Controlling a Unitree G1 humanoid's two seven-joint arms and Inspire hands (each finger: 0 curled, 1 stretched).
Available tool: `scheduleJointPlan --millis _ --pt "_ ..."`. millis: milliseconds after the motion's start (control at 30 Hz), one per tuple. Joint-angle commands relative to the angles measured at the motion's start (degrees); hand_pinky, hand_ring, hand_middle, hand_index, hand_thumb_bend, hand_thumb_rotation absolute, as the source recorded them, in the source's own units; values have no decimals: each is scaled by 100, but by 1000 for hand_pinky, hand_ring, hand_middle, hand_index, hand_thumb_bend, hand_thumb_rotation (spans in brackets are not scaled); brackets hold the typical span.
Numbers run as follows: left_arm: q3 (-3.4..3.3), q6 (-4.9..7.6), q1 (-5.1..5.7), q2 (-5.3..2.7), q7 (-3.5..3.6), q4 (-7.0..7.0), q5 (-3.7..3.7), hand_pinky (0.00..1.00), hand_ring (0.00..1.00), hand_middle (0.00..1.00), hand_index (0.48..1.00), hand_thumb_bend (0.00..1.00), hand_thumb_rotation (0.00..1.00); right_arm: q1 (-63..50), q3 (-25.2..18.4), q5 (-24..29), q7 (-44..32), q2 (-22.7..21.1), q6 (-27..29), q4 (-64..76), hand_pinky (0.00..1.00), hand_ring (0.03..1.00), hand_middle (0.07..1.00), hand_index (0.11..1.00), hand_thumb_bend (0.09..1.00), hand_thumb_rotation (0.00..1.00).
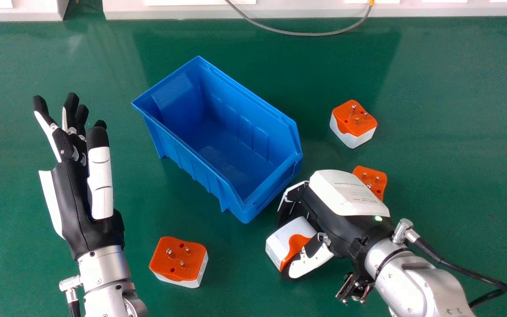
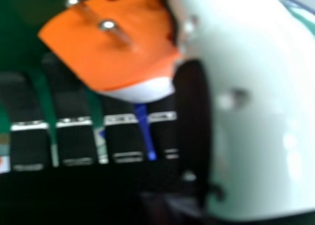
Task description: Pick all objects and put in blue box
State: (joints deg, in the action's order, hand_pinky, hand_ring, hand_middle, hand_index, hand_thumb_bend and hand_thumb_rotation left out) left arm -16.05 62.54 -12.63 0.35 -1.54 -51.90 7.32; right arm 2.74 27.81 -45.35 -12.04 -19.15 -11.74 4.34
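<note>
My right hand point(image 1: 332, 225) has a plug adapter point(image 1: 283, 240) gripped between thumb and fingers, outside the blue box, near its near corner. White plastic body, orange pin face; right hand view shows round metal pins with shiny tips. Can't tell if it touches the table point(image 1: 456, 154).

Left hand point(image 1: 75, 198) is at the left of the head view, fingers loosely extended, holding no adapter; black and white shells, silver forearm.

Blue box point(image 1: 222, 176): smooth molded plastic, ribbed long wall, flared rim, set diagonally. Three more adapters on the smooth green table, pins up, chunky with rounded corners: one point(image 1: 179, 259) between left hand and right hand, one point(image 1: 354, 124) right of the box, one point(image 1: 373, 181) partly hidden behind the right hand.
</note>
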Motion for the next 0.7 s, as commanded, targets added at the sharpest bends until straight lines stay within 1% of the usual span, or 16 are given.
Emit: scheduleJointPlan --millis 0,100,167,200,233,267,333,367,400,500,567,633,667 --pt "11 96 -5 6 -5 80 -29 887 955 964 968 769 823 -307 95 49 -186 -98 -25 -131 336 403 509 519 516 0" --pt "14 102 3 11 -24 74 -60 887 955 965 968 770 825 -330 53 101 -185 -106 9 -65 341 402 508 514 515 0" --pt "11 103 1 11 -24 71 -57 888 956 966 969 769 827 -333 47 104 -178 -122 47 -34 350 402 509 506 515 0" --pt "11 103 0 5 -16 72 -45 887 956 966 969 769 828 -335 42 100 -184 -135 64 -14 354 402 510 504 515 0" --pt "9 101 0 1 -25 75 -47 888 957 966 968 772 828 -345 25 123 -160 -144 117 -2 358 402 511 501 515 0" --pt "6 98 1 -1 -42 78 -58 888 956 965 967 773 828 -348 17 125 -158 -159 156 16 359 402 512 500 515 0" --pt "1 102 4 3 -98 79 -113 885 955 964 965 775 828 -365 -5 125 -174 -183 190 88 362 401 513 499 515 0" --pt "7 112 9 8 -89 75 -116 883 953 962 963 776 831 -379 -17 115 -143 -207 235 136 364 402 514 497 515 0" --pt "13 100 15 5 -73 87 -97 885 954 963 964 777 832 -396 -36 122 -135 -226 262 192 366 403 516 496 515 0" --pt "21 77 34 -3 -83 118 -99 889 956 965 966 779 832 -506 -155 118 -79 -313 352 489 369 404 517 495 515 0" --pt "19 82 31 -10 -88 120 -89 891 958 966 968 778 832 -572 -248 115 -89 -370 370 718 363 410 515 497 512 0" --pt "24 80 30 -18 -55 126 -43 891 958 965 967 777 832 -644 -354 139 -86 -418 395 949 359 413 512 499 509 0" --pt "26 90 27 -18 -42 119 -33 892 958 965 966 771 831 -682 -408 154 -72 -433 419 1050 354 415 505 504 505 0"
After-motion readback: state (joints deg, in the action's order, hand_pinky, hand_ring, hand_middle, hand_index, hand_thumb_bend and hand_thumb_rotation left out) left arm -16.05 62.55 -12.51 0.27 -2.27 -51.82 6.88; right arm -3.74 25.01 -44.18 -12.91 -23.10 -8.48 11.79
